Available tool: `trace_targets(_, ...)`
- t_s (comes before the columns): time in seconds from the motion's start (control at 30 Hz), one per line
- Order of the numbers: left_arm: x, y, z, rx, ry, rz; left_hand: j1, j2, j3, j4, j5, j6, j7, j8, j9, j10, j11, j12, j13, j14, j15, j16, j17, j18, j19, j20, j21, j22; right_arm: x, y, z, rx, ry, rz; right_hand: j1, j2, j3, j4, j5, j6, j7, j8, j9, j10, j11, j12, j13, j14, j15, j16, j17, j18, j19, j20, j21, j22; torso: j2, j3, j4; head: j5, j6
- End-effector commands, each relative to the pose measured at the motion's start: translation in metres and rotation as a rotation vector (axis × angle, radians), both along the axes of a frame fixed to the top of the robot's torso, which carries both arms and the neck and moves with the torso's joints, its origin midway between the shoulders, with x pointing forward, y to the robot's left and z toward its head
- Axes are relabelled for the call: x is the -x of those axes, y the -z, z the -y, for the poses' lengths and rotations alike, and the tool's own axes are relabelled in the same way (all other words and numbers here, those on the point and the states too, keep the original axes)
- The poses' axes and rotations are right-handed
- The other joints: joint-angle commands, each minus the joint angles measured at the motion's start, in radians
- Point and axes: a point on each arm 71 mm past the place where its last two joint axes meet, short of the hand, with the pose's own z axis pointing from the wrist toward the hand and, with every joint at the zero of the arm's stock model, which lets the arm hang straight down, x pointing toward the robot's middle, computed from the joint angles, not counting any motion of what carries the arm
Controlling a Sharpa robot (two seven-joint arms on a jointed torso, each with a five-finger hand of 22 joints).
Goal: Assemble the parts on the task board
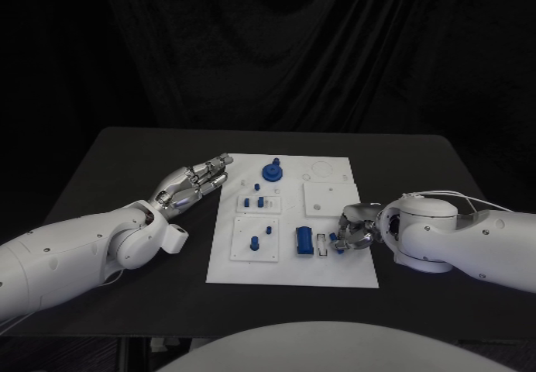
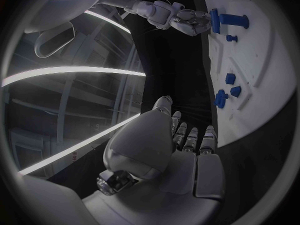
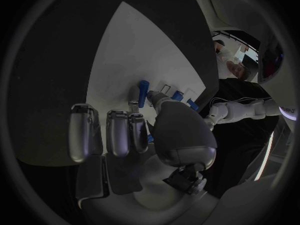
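The white task board (image 1: 335,267) lies in the middle of the black table. On it stand a round blue knob part (image 1: 273,170), small blue pegs (image 1: 255,202), a blue part (image 1: 255,242) in a square plate and a blue block (image 1: 304,240). My right hand (image 1: 355,226) is at the board's right edge, beside the block. Its thumb and a finger pinch a small blue part (image 3: 142,91), also seen from the left wrist as a thin blue part (image 2: 214,20). My left hand (image 1: 196,184) hovers at the board's left edge with its fingers stretched out, holding nothing.
One square white plate (image 1: 330,194) with recesses sits on the board's right half. Bare black table (image 1: 134,163) surrounds the board on all sides. A dark curtain hangs behind the table.
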Motion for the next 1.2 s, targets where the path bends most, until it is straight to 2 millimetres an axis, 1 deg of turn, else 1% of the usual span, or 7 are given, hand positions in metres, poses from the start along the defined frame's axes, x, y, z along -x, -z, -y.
trace_targets(0.03,0.001,0.000,0.002,0.015,0.009,-0.004,0.008,-0.001,0.004,0.002,0.005,0.000,0.003,0.004,0.001,-0.001,0.006,0.005,0.001,0.000,0.006,-0.004,-0.002,0.007,0.001,0.005,-0.001,-0.002,0.002,0.006,0.007,0.171,-0.032,0.003,0.016,-0.005,0.009,-0.019,0.023,-0.018,0.012,-0.035,-0.052,0.104,0.009,-0.002,0.263,0.067,0.009,-0.007,0.072,0.019,0.030,0.010,-0.006,0.206,0.001,0.0008,0.0000,-0.002,0.000)
trace_targets(0.27,0.001,0.000,0.002,0.016,0.010,-0.004,0.008,-0.001,0.005,0.001,0.005,0.001,0.004,0.004,0.001,-0.001,0.006,0.005,0.002,0.000,0.007,-0.004,-0.002,0.007,0.001,0.006,0.000,-0.001,0.001,0.008,0.003,0.221,-0.068,0.021,0.036,-0.006,0.046,-0.065,0.101,-0.008,0.015,-0.055,-0.082,0.104,0.012,-0.002,0.263,0.067,0.012,-0.009,0.069,0.020,0.028,0.014,-0.012,0.205,0.000,0.0001,0.0004,-0.001,0.000)
trace_targets(0.47,0.001,0.000,0.001,0.016,0.007,-0.001,0.008,0.000,0.007,0.000,0.006,0.002,0.007,0.004,0.001,-0.001,0.009,0.007,0.002,0.000,0.005,-0.004,-0.002,0.007,0.001,0.006,-0.001,-0.002,0.002,0.012,0.002,0.231,-0.079,0.016,0.042,-0.010,0.090,-0.097,0.142,-0.001,0.017,-0.063,-0.098,0.104,0.013,-0.002,0.263,0.066,0.013,-0.010,0.068,0.020,0.028,0.015,-0.015,0.204,0.000,-0.0004,0.0004,0.000,0.000)
trace_targets(0.63,0.001,0.000,0.001,0.016,0.006,0.000,0.008,0.000,0.007,0.000,0.006,0.002,0.007,0.004,0.001,-0.001,0.009,0.007,0.002,0.000,0.005,-0.004,-0.002,0.007,0.001,0.006,-0.001,-0.002,0.003,0.014,0.002,0.198,-0.068,0.018,0.054,-0.006,0.166,-0.154,0.265,0.014,0.019,-0.057,-0.103,0.104,0.014,-0.002,0.263,0.068,0.013,-0.006,0.075,0.021,0.028,0.014,-0.016,0.204,0.001,0.0002,0.0009,-0.001,0.000)
trace_targets(0.67,0.001,0.000,0.001,0.016,0.005,0.001,0.008,0.000,0.008,-0.001,0.007,0.001,0.008,0.004,0.001,0.000,0.012,0.007,0.002,0.000,0.003,-0.004,-0.002,0.007,0.001,0.005,0.000,-0.001,0.003,0.014,0.002,0.188,-0.063,0.019,0.052,-0.004,0.177,-0.160,0.275,0.014,0.020,-0.057,-0.103,0.104,0.014,-0.002,0.263,0.068,0.013,-0.006,0.076,0.020,0.029,0.014,-0.015,0.205,0.001,0.0002,0.0009,-0.001,0.000)
trace_targets(0.83,0.001,0.000,0.001,0.016,0.004,0.001,0.008,0.000,0.008,-0.001,0.007,0.001,0.008,0.004,0.001,0.000,0.012,0.007,0.002,0.000,0.003,-0.004,-0.002,0.007,0.001,0.005,0.000,-0.001,0.004,0.014,0.005,0.104,-0.013,-0.005,0.032,-0.005,0.233,-0.186,0.281,0.025,0.019,-0.050,-0.103,0.104,0.014,-0.002,0.263,0.071,0.013,0.000,0.087,0.018,0.034,0.015,-0.005,0.208,0.000,0.0002,0.0010,0.000,0.000)
trace_targets(1.2,0.001,0.000,-0.001,0.014,-0.003,0.006,0.008,-0.002,0.010,-0.003,0.009,0.000,0.010,0.004,0.001,-0.001,0.015,0.007,0.002,0.000,-0.003,-0.004,-0.002,0.008,0.001,0.003,-0.001,-0.002,0.010,0.013,0.017,-0.220,0.216,-0.149,-0.008,-0.007,0.265,-0.198,0.290,0.039,0.015,-0.035,-0.097,0.104,0.011,-0.002,0.263,0.079,0.011,0.020,0.126,0.012,0.045,0.013,0.020,0.217,0.000,0.0009,-0.0008,0.005,0.000)
